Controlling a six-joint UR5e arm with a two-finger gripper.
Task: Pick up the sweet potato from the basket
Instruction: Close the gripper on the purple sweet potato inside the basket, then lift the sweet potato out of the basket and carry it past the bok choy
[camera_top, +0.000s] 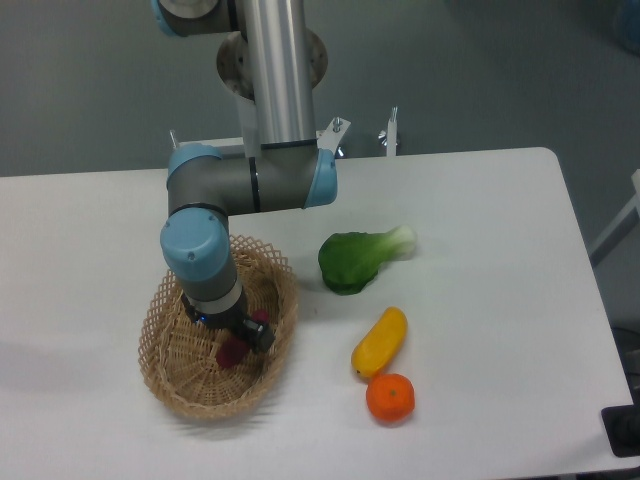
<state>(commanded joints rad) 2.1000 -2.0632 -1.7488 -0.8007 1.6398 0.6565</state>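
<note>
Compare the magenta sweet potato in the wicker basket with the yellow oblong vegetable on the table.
The magenta sweet potato lies in the tan wicker basket, partly hidden under the gripper; the yellow oblong vegetable lies bare on the white table, fully visible. The sweet potato looks smaller and darker. Both are elongated.

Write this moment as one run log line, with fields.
phase: grasp | pincer: down in basket, at sweet potato | grip: unclear | potato: not lifted

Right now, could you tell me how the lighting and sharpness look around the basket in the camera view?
Fixed camera: even, soft light, no glare on the table; faint shadow under the basket; the gripper shades and partly hides the sweet potato, which looks slightly soft.
</note>
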